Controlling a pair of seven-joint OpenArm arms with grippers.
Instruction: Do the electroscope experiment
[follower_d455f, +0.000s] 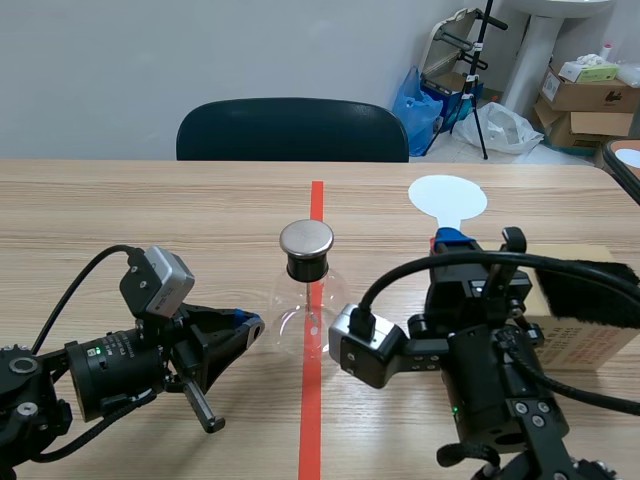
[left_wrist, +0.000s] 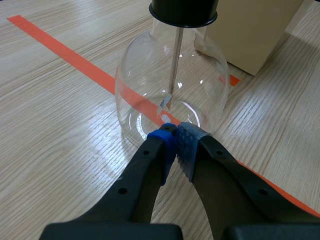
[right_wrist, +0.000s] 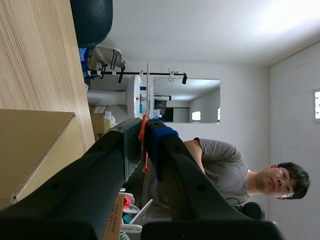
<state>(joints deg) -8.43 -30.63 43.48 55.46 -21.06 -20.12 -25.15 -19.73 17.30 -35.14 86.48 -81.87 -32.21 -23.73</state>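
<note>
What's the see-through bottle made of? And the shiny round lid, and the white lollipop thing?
The bottle looks like clear glass: the red tape shows through it and it has bright glints. The round cap looks like brushed metal, grey with a soft sheen. The white paddle, held in the right gripper, is flat and matt, maybe plastic or card; I cannot tell which.

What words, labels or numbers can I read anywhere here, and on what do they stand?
Nothing reads clearly.
Tan cardboard box, near right: red print, too blurred to read.
Brown cardboard boxes in the far corner: labels too small to read.
Round clear glass flask with black stopper: no text.
</note>
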